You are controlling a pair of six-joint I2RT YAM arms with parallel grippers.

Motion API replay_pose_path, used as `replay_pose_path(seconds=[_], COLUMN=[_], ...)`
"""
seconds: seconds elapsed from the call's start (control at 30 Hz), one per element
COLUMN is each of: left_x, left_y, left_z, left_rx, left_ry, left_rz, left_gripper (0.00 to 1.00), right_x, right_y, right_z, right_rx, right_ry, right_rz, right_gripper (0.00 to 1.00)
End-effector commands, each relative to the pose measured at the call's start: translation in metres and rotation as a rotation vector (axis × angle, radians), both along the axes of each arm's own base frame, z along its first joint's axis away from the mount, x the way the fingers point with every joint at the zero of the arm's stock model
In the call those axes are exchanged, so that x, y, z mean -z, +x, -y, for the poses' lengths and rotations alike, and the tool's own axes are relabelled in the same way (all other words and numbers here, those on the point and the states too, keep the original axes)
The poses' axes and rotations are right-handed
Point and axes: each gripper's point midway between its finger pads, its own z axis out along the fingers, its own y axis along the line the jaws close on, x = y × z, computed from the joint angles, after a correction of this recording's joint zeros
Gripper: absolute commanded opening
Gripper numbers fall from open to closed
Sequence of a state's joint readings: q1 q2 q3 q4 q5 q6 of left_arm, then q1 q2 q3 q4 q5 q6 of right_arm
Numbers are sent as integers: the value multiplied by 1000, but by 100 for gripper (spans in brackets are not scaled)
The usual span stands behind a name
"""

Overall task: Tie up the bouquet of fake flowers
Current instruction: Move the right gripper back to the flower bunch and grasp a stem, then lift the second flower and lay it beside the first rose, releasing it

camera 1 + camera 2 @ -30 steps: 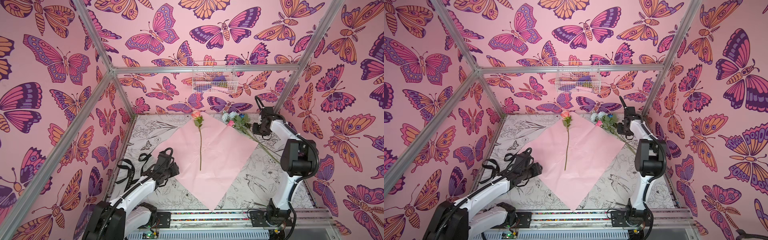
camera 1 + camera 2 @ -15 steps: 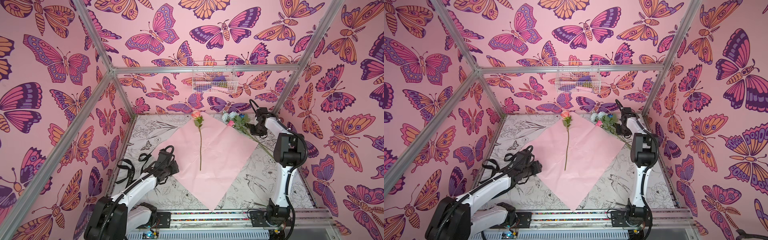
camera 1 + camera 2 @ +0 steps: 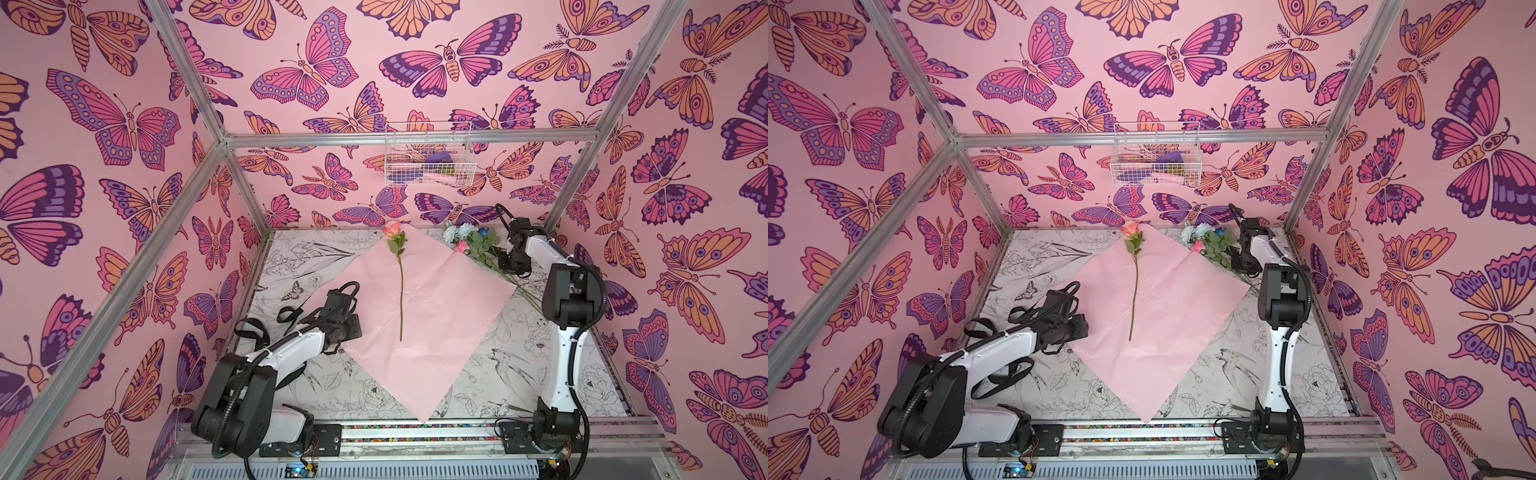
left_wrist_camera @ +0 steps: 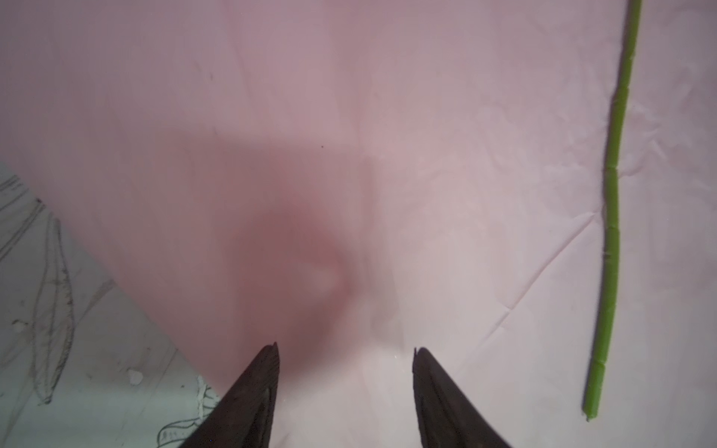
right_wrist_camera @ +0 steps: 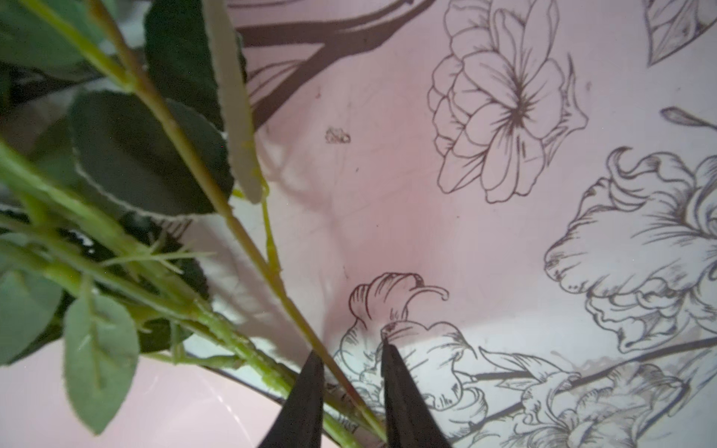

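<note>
A pink sheet of wrapping paper [image 3: 449,316] [image 3: 1175,316] lies as a diamond on the table. One coral rose [image 3: 392,228] [image 3: 1131,227] lies on it, its long stem [image 4: 613,217] running toward the front. The other flowers of the bouquet [image 3: 469,243] [image 3: 1208,241] lie in a bunch at the paper's back right edge. My right gripper [image 3: 509,266] [image 5: 351,349] is down on their stems [image 5: 248,240], jaws narrow but still open, with one stem running between them. My left gripper [image 3: 353,328] [image 4: 345,351] hangs open over the paper's left corner, holding nothing.
A black ribbon [image 3: 253,336] [image 3: 984,328] lies looped on the printed table mat [image 4: 77,368] under the left arm. A white wire basket [image 3: 428,160] hangs on the back wall. Metal frame posts and butterfly walls enclose the table.
My right arm has folded in and brought its gripper down onto the bunch's stems, and its jaws have narrowed around one. The left arm has shifted right and back, its gripper only a little.
</note>
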State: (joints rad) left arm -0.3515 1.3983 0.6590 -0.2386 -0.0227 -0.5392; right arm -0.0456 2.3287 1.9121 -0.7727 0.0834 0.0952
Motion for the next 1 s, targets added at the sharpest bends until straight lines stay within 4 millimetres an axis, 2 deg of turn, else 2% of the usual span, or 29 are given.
replay_pose_path(seconds=[0.0, 0.17, 0.33, 0.6, 0.77, 0.97], left_x=[7, 16, 18, 17, 15, 15], left_y=[0, -5, -10, -11, -12, -14], left_z=[-1, -3, -5, -4, -4, -4], left_rx=[21, 9, 2, -1, -4, -5], left_ry=[19, 21, 24, 11, 4, 2], left_rz=[-35, -63, -71, -68, -65, -65], left_gripper=[57, 57, 57, 57, 57, 58], right_x=[4, 0, -18, -48, -78, -128], right_y=[-2, -4, -3, -1, -8, -24], right_z=[3, 2, 5, 9, 16, -2], right_rx=[-31, -43, -55, -76, -56, -47], right_ry=[-15, -14, -34, -74, -136, -132], right_rz=[-31, -25, 7, 51, 84, 150], right_gripper=[23, 16, 3, 0, 0, 0])
